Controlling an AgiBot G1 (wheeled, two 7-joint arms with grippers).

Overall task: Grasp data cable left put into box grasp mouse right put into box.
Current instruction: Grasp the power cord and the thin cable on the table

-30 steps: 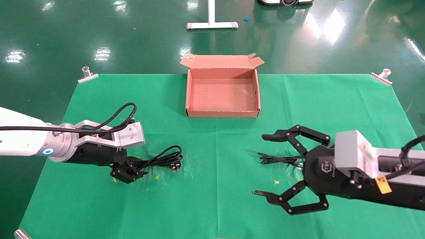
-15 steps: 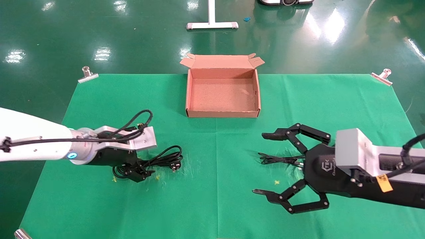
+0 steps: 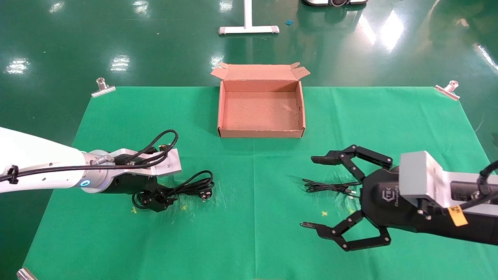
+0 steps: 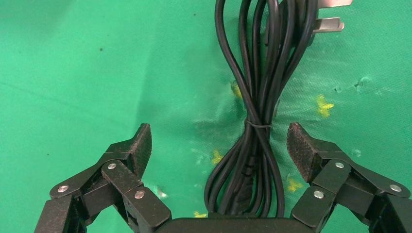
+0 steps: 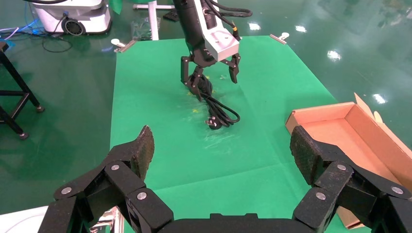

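Left wrist view: left gripper spread wide, astride the tied cable at frame centre. Close squarely on the tie to catch every strand. Right gripper agape, idle lower right.

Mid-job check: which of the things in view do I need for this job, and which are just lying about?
Job:
- thick black coiled power cable, between the open left gripper's fingers
- thin black mouse cord by the open right gripper; mouse itself hidden
- shallow brown cardboard box

Lying about:
- silver metal clips
- white stand base
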